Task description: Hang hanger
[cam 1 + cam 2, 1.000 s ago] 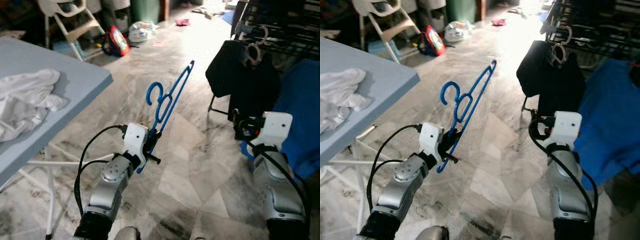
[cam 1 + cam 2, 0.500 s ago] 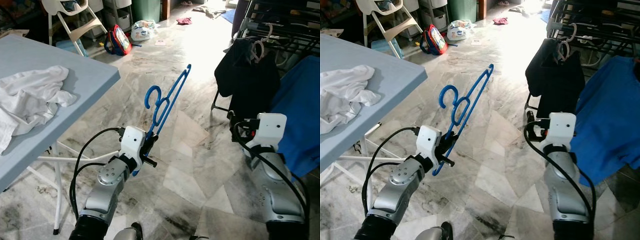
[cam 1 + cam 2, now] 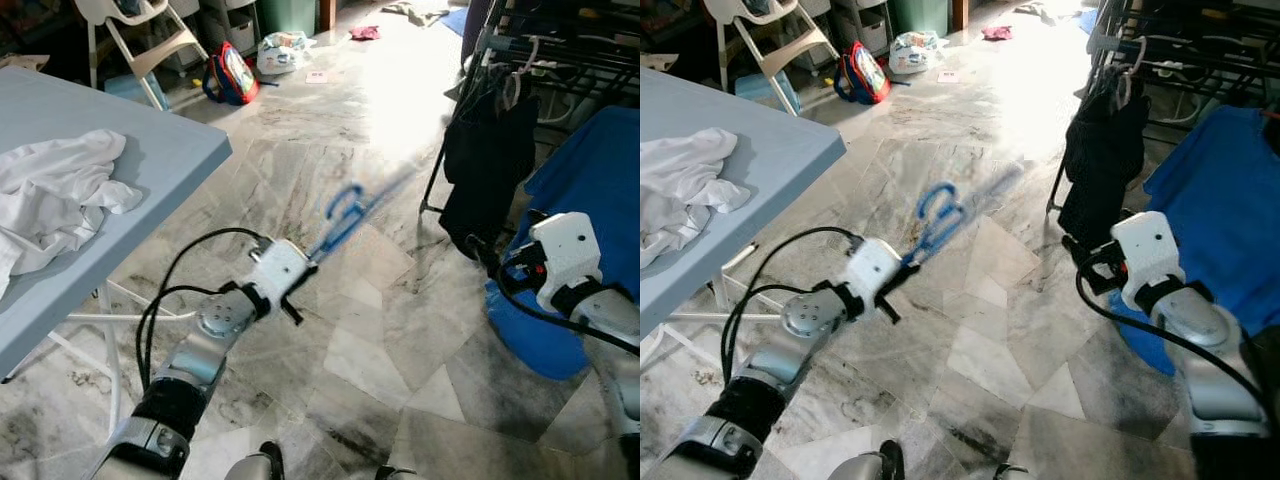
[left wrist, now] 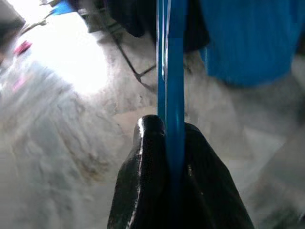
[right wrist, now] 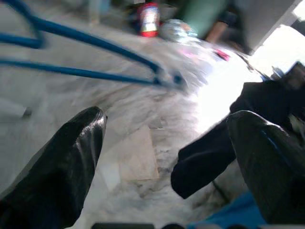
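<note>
Pinching the blue hanger (image 3: 940,218) low on its frame, the left gripper (image 4: 174,143) has its fingers pressed together around it — the hanger sticks out blurred over the marble floor (image 3: 370,360), pointing toward the drying rack (image 3: 570,45). Right gripper (image 5: 167,157) fingers are spread, holding nothing. Hanging is not yet done — the rack is well apart.

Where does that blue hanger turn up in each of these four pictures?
Left eye view: blue hanger, blurred, centre, rising from the left gripper.
Right eye view: centre-left.
Left wrist view: upright bar between the black fingers.
Right wrist view: across the top.
Shared landmark: black garment.
</note>
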Available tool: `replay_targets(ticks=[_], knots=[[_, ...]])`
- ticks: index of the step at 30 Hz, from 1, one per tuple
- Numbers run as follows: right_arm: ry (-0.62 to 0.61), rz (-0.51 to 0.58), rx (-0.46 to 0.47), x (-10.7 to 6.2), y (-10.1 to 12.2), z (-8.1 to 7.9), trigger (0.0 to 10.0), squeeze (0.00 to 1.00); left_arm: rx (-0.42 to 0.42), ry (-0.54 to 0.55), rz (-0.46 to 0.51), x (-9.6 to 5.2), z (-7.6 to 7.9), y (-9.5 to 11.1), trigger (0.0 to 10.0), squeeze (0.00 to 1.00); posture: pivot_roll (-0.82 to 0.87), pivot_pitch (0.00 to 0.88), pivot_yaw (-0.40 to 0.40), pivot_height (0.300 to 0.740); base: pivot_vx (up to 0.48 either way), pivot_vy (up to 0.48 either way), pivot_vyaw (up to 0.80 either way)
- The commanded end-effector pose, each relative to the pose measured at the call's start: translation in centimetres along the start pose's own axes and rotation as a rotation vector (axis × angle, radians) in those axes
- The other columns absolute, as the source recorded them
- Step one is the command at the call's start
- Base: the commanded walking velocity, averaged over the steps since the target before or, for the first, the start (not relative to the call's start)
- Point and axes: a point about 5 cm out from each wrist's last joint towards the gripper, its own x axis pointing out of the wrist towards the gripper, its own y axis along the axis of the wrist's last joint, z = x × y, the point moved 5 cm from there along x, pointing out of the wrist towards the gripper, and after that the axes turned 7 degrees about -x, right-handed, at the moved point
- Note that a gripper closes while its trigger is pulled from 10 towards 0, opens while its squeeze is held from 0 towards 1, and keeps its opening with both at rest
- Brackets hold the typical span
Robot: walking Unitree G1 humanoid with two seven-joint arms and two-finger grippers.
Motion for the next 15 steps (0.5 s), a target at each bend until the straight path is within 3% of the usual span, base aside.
replay_targets(ticks=[1, 5, 9, 11, 15], knots=[[0.133, 0.055, -0.098, 0.2, 1.9, -1.1, 10.0, 0.00, 0.082, -0.041, 0.008, 0.1, -0.2, 0.6, 10.0, 0.00, 0.00, 0.213, 0.051, 0.740, 0.000, 0.000, 0.00], [0.246, 0.062, -0.168, 0.4, 2.5, -2.0, 10.0, 0.00, 0.181, -0.040, 0.021, 0.4, -0.8, 1.4, 10.0, 0.00, 0.00, 0.217, 0.059, 0.740, 0.000, 0.000, 0.00], [0.312, 0.066, -0.184, 0.6, 2.7, -2.4, 10.0, 0.00, 0.219, -0.058, 0.036, 0.5, -0.7, 1.8, 10.0, 0.00, 0.00, 0.219, 0.065, 0.740, 0.000, 0.000, 0.00], [0.375, 0.060, -0.277, 1.4, 2.8, -2.4, 10.0, 0.00, 0.268, -0.099, 0.057, 0.6, -0.2, 2.3, 10.0, 0.00, 0.00, 0.219, 0.073, 0.740, 0.000, 0.000, 0.00], [0.384, 0.090, -0.342, 2.4, 4.0, -2.0, 10.0, 0.00, 0.297, -0.108, 0.076, 0.8, -0.1, 2.6, 10.0, 0.00, 0.01, 0.217, 0.075, 0.740, 0.000, 0.000, 0.00]])
